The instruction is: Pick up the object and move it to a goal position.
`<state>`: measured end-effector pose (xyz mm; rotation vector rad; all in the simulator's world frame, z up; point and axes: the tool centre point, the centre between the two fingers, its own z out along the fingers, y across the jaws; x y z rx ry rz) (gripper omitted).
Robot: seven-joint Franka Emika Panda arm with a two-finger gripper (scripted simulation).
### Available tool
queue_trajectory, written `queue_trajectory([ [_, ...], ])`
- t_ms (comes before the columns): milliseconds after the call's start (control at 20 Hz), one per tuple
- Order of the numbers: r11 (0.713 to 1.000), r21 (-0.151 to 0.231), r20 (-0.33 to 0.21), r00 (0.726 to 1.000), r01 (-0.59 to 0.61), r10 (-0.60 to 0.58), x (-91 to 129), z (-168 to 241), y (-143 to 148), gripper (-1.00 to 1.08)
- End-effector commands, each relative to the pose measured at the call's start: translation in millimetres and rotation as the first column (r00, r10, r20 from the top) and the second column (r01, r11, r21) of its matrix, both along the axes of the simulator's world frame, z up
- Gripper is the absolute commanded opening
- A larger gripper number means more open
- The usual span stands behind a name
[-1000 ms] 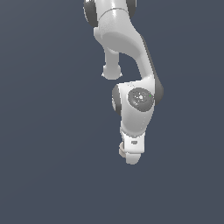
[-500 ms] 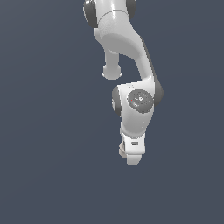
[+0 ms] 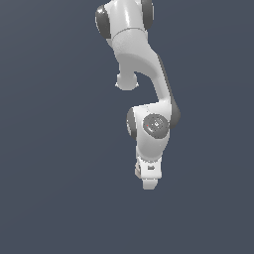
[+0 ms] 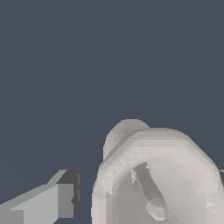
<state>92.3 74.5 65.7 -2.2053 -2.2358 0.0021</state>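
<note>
Wrist view, closest in: the object (image 4: 157,179) fills the lower right of the frame, its wide hollow rim facing up at me, narrower body behind it. One finger (image 4: 52,203) shows to one side, clear of the rim with a gap between; the other is barely a sliver at the frame edge. So I read the fingers as spread wide, straddling the cup, holding nothing.

Exterior view: the arm hangs down with the gripper (image 3: 149,182) low; the object is hidden behind it there.

My judgement: approach step, pre-grasp. Next I need to settle lower, then close on the cup. I see no goal marker.
</note>
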Motion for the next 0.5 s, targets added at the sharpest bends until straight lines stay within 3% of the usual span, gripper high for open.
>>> queue_trajectory([
  [0,1.000,0.000,0.002,1.000,-0.001,0.001,0.6,-6.0,0.0,1.00],
  [200,1.000,0.000,0.002,1.000,0.000,0.000,1.9,-4.8,0.1,1.00],
  [250,1.000,0.000,0.002,1.000,0.000,0.000,1.9,-4.8,0.1,-1.00],
  [450,1.000,0.000,0.002,1.000,0.000,0.000,1.9,-4.8,0.1,-1.00],
])
